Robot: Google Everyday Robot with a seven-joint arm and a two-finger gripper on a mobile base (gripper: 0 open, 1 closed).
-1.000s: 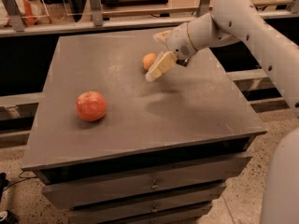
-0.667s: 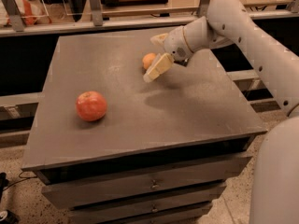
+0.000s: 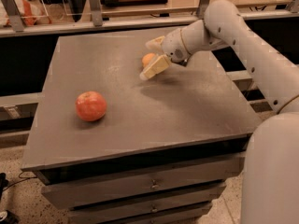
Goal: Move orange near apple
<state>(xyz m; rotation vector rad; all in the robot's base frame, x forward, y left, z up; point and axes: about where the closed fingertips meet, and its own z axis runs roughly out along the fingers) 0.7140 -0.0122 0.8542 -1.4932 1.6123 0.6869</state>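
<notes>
The orange is small and light orange and sits on the grey table top, at the back and right of centre. My gripper reaches in from the right and is open, with one pale finger in front of the orange and the other behind it. The orange lies between the fingers and is partly hidden by the front one. The apple is red-pink and larger, and rests on the table's left side, well apart from the orange and the gripper.
The table is a drawer cabinet with drawers facing front. A railing with metal posts runs behind the table. My white arm spans the right side. The floor lies below the table's left edge.
The arm has shifted slightly. The gripper stays around the orange, and the orange and apple have not moved.
</notes>
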